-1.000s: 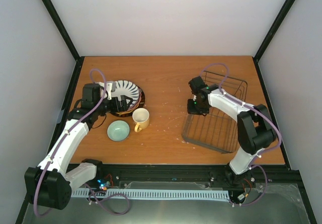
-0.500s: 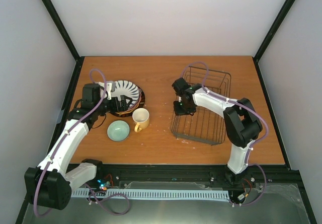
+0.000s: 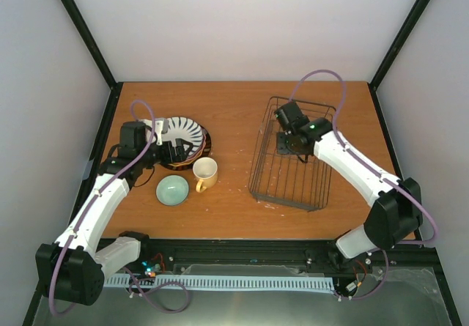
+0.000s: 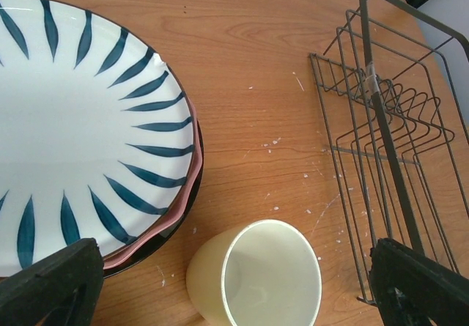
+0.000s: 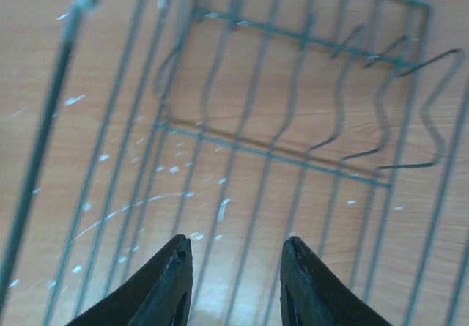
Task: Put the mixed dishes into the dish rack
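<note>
**A:** Where does everything sit?

**B:** The dish rack (image 3: pixel 293 154) stands empty on the right of the counter (image 3: pixel 234 113). The dishes are on the left. The striped plate (image 4: pixel 73 121) tops a stack, with the pink plate (image 4: pixel 170 223) under it. The yellow mug (image 4: pixel 253 278) is just near-right of the stack, and the green bowl (image 3: pixel 172 190) is beside the mug.

**A:** And the end effectors?

**B:** The left end effector (image 3: pixel 173 152) hovers at the stack's near edge, jaws wide apart and holding nothing. The right end effector (image 5: pixel 236 286) hangs over the rack floor, jaws apart and empty.

**A:** How will the plate handle?

**B:** Probably rigid, glazed and slick, fairly heavy, and easy to chip. I'd pinch its rim where it overhangs the pink one, then lower it gently between the dividers.
</note>
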Motion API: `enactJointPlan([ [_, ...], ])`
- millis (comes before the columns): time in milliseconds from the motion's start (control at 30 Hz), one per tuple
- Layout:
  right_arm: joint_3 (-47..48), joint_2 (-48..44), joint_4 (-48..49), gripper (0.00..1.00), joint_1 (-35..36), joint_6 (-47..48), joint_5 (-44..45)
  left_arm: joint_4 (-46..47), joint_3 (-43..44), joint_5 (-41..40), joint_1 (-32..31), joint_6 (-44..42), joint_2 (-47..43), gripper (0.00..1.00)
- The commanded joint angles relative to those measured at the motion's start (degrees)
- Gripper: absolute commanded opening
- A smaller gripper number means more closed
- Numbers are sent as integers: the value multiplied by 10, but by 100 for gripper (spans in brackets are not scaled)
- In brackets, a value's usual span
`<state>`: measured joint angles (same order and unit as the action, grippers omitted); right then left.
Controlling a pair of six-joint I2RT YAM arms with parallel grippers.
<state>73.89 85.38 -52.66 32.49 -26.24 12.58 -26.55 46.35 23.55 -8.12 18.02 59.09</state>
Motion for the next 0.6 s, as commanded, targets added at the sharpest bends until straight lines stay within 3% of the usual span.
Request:
enactJointPlan([
  [0, 20, 25, -17, 31, -62, 2, 47, 15, 26, 12, 5, -6, -7, 100],
  [100, 46, 70, -3, 14, -91, 8, 51, 15, 26, 9, 5, -8, -7, 100],
  [200, 83, 116, 18, 3, -102, 10, 55, 15, 26, 5, 5, -9, -6, 100],
  [567, 247, 291, 41, 3, -106, 24, 27, 15, 25, 1, 5, -11, -2, 100],
])
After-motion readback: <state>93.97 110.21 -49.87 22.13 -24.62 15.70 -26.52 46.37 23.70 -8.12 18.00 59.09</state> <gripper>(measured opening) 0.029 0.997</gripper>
